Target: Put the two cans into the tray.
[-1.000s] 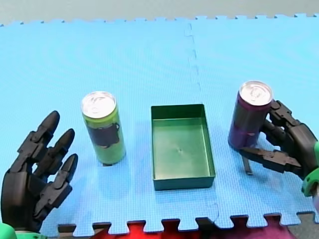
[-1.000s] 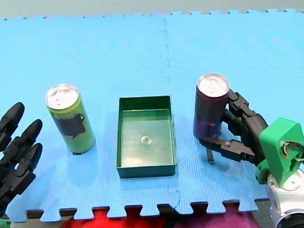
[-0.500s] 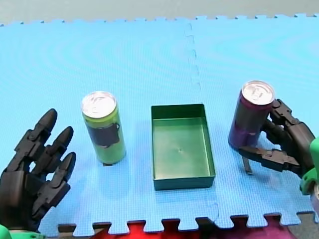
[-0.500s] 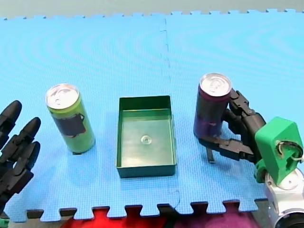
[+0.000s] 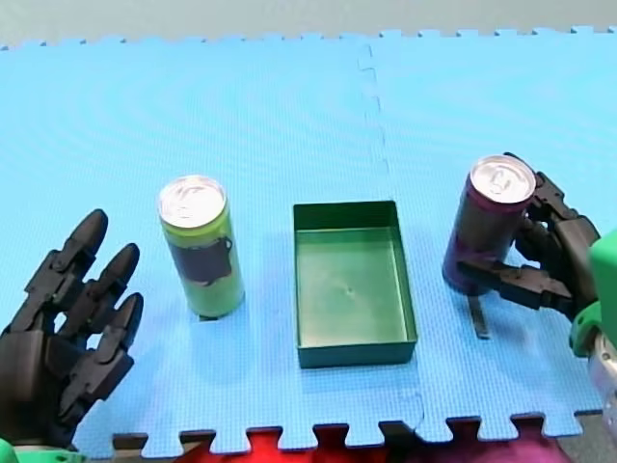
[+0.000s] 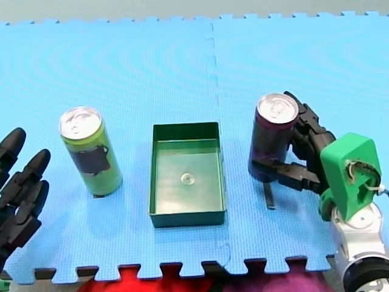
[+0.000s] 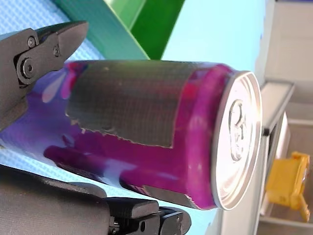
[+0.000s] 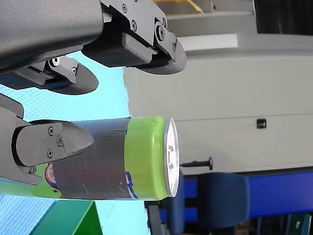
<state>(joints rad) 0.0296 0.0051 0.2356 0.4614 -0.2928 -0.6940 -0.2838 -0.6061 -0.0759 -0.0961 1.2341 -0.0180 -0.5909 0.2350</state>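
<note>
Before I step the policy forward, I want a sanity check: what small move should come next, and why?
Probably close the right hand's fingers on the purple can. The right hand is open around it, beside the green tray, whose wall it must clear. The left hand, open, is at the mat's near left, apart from the green can.

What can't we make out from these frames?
- Base of the purple can, head views: the right hand around it covers part of the lower end, but I can tell it is on the mat.
- Labels on purple can and green can, head and wrist views: dark tape covers them.
- Open left hand, at the mat's near left: partly cut off by the head views' edges.
</note>
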